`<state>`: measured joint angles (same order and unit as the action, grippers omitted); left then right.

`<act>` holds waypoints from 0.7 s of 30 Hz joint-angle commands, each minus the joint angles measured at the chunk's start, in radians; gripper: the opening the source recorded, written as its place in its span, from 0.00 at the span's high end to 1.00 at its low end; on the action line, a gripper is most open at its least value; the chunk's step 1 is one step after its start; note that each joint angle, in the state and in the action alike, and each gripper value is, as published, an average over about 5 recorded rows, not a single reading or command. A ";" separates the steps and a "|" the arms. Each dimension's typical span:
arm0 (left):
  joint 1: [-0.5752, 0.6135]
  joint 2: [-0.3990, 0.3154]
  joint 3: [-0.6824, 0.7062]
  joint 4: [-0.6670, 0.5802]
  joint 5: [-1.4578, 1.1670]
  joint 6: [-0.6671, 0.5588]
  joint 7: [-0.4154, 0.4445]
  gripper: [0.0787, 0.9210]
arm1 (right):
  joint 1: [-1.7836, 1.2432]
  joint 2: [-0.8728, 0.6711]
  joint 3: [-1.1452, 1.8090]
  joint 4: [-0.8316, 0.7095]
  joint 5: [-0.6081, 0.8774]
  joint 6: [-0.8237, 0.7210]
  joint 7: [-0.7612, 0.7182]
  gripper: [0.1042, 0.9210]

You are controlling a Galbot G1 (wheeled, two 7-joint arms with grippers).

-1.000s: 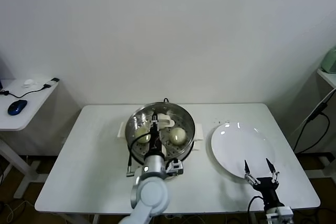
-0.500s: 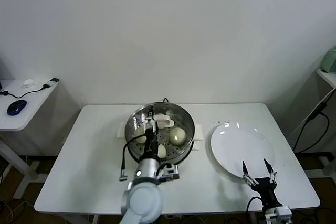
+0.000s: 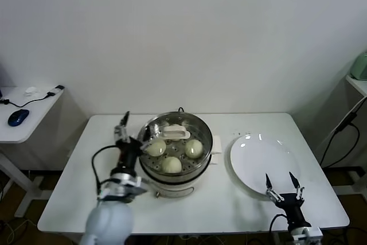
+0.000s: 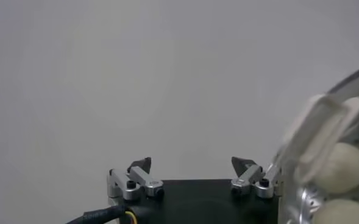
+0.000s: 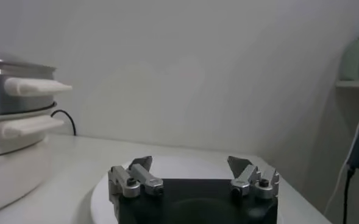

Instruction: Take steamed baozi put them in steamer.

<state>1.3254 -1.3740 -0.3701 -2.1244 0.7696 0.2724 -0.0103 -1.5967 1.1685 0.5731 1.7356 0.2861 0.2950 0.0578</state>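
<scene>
1. My left gripper [image 3: 121, 128] sits beside the steamer [image 3: 175, 145], fingers apart and empty, clear of the rim.
2. Four buns [image 3: 171, 164] rest inside.
3. My right gripper [image 3: 282, 186] waits, fingers apart, over the plate [image 3: 252, 152].

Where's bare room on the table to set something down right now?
Free: the back-left corner of the table, and the front strip between the steamer and the right gripper. The plate is bare too. Crowded: the steamer's left flank, where the open left gripper hovers.
</scene>
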 commanded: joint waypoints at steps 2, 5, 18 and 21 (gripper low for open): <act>0.026 0.010 -0.206 -0.061 -0.611 -0.131 -0.121 0.12 | -0.001 -0.022 -0.010 0.004 0.042 0.073 0.008 0.12; 0.065 0.061 -0.362 0.003 -0.902 -0.204 -0.068 0.12 | 0.001 -0.018 -0.015 0.001 0.046 0.084 0.009 0.12; 0.158 0.146 -0.330 0.398 -1.078 -0.413 0.005 0.12 | 0.003 -0.019 -0.022 -0.012 0.076 0.077 0.011 0.12; 0.160 0.130 -0.309 0.431 -1.055 -0.440 0.014 0.12 | 0.003 -0.018 -0.022 -0.016 0.081 0.075 0.011 0.12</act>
<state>1.4684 -1.2736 -0.6362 -1.7783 -0.1194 -0.1068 0.0026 -1.5927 1.1534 0.5518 1.7244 0.3482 0.3649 0.0671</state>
